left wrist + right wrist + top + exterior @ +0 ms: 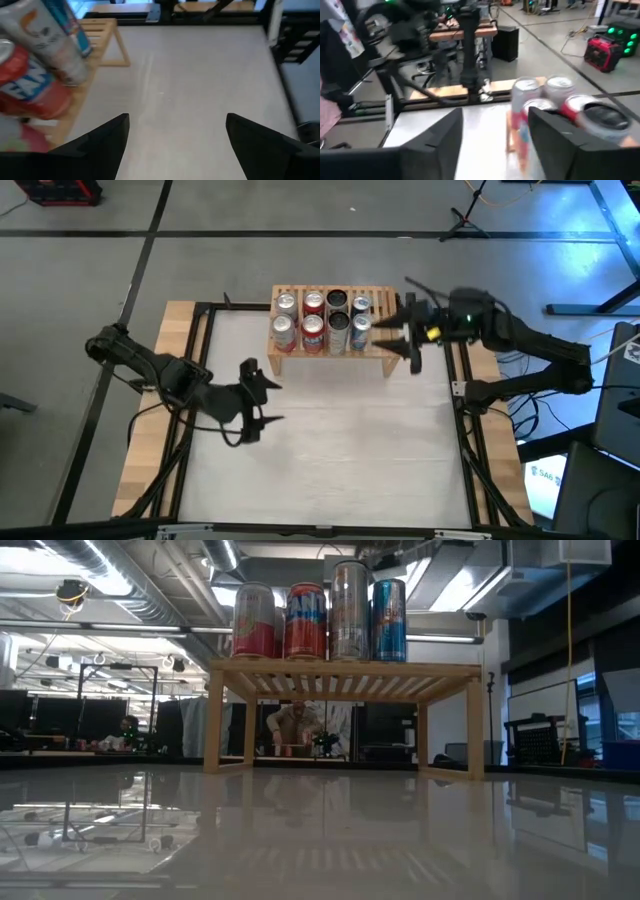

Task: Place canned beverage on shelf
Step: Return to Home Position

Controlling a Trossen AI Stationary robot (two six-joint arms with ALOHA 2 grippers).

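The light-wood shelf stands at the table's far middle on its side legs. Several upright cans fill its slatted top in two rows; the low view shows the near row. My right gripper hovers open at the shelf's right end, raised, with nothing between its fingers; the cans lie just beyond. My left gripper is open over the table, near-left of the shelf, and holds nothing; cans show at one side of its view.
The white table top spreads bare on the near side of the shelf. Black frame rails and wooden side boards border it. A person sits in the room behind the shelf.
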